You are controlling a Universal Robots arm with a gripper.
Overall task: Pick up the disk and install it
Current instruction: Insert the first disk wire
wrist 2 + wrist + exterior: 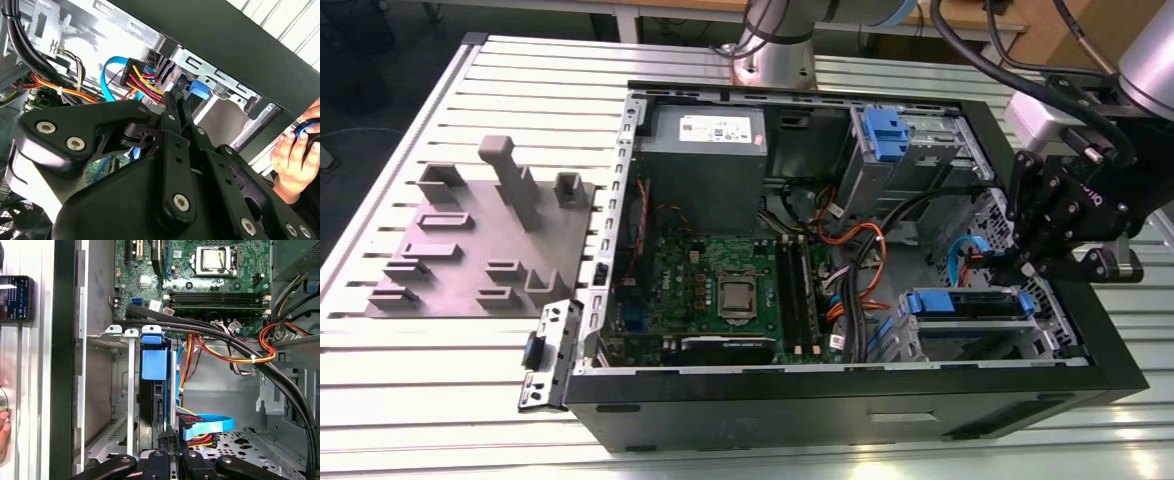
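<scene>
An open black computer case [854, 400] lay on a slatted metal table [400, 400], its green motherboard [720, 290] exposed. The disk [154, 390], dark with a blue plastic bracket, sat edge-on in the silver drive cage [100, 390] near the case's corner. The gripper [171, 442] had its slim black fingers pressed together at the disk's end. A skewed push could jam the disk against the thin rails or snag the bundled cables [240, 352].

The computer case [854, 400] is black, its motherboard [720, 290] green, and the power supply [704, 150] grey with a white sticker. The disk [153, 365] wears a blue bracket beside a bright blue ribbon cable [210, 424] and red, yellow and orange wires [235, 357]. The pincer [175, 107] is matte black, the ribbed worktop [440, 400] pale silver.
</scene>
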